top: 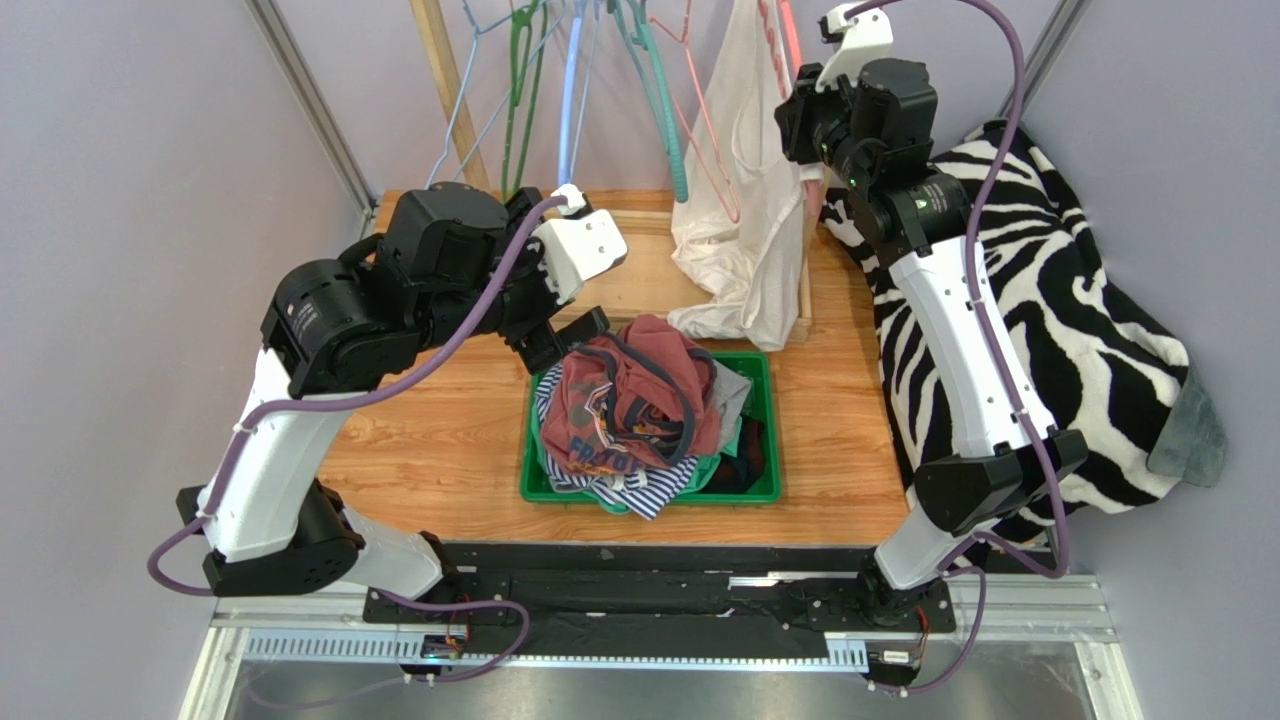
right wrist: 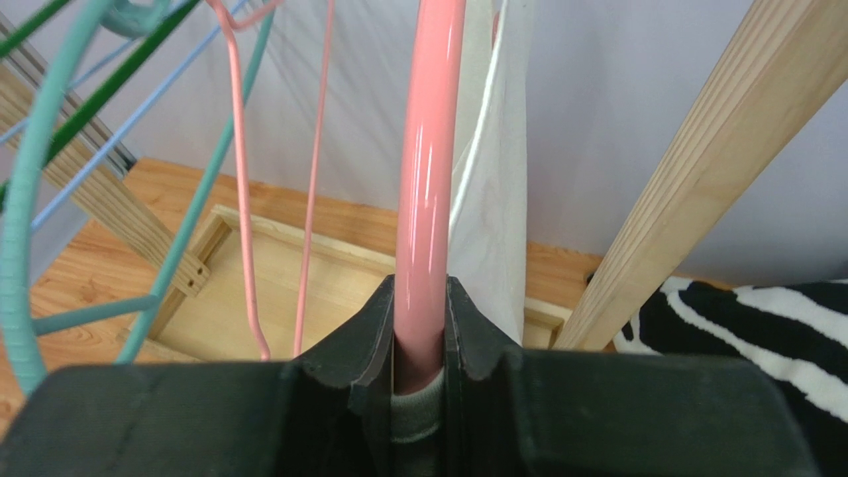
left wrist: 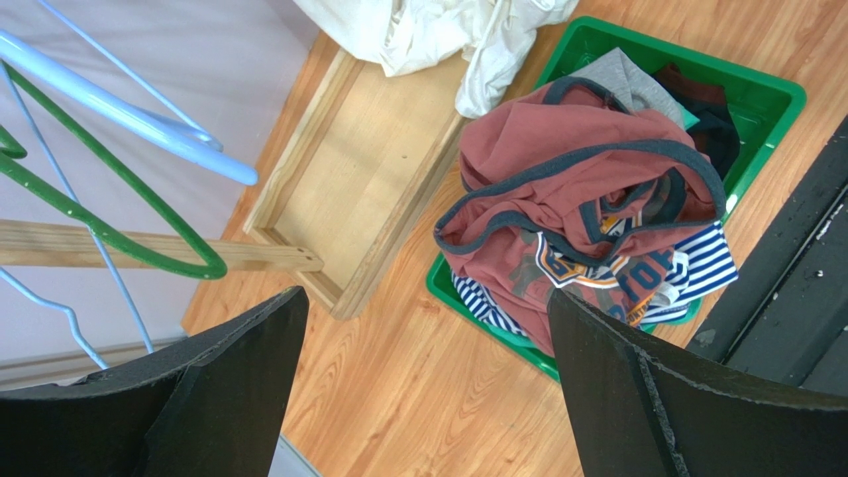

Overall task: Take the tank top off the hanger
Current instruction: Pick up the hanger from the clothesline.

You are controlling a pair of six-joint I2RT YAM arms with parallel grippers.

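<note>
Green bin (top: 771,450) sits on the table nearest the arm bases, heaped with clothes (top: 639,405); a reddish shirt with grey trim lies on top, striped fabric under it.

Left gripper (top: 559,342) hovers over the bin's rear-left corner. Jaws spread wide, nothing between them; the wrist view looks down past both fingers (left wrist: 229,388) onto the heap.

Zebra-print blanket (top: 1052,330) is draped to the right of the bin.

Wooden tray base (top: 646,278) lies just behind the bin. The white tank top (top: 744,225) hangs above it, behind the bin's rear-right corner, its lower folds resting on the tray edge.

Right gripper (right wrist: 420,290) is raised high behind the bin, beside the tank top's upper part, jaws clamped on the pink hanger (right wrist: 428,149). White fabric runs just beside that bar.
</note>
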